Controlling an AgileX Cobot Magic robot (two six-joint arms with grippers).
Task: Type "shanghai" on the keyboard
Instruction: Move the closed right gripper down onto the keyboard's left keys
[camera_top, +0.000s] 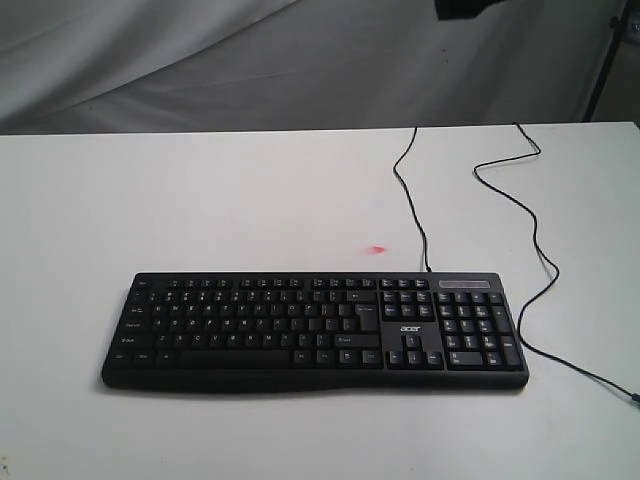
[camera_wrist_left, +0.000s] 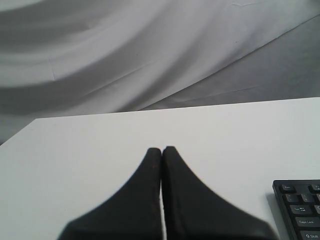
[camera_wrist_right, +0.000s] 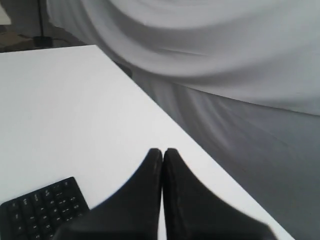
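Observation:
The wide black keyboard (camera_top: 315, 330) lies across the front middle of the white table, number pad on the right, with a small white "acer" logo. Its thin black cable (camera_top: 408, 190) runs from its back edge toward the table's far edge. Only a dark bit of one arm shows in the exterior view, at the top edge. In the left wrist view my left gripper (camera_wrist_left: 162, 149) is shut with nothing in it, held over bare table, and a corner of the keyboard (camera_wrist_left: 299, 207) lies off to one side. My right gripper (camera_wrist_right: 163, 150) is also shut and empty, near the table's edge, beside another keyboard (camera_wrist_right: 40, 212) corner.
A second black cable (camera_top: 535, 250) snakes down the right side of the table (camera_top: 200, 200) past the keyboard's end. A small red light spot (camera_top: 377, 249) sits on the tabletop behind the keyboard. Grey draped cloth (camera_top: 250, 60) hangs behind the table.

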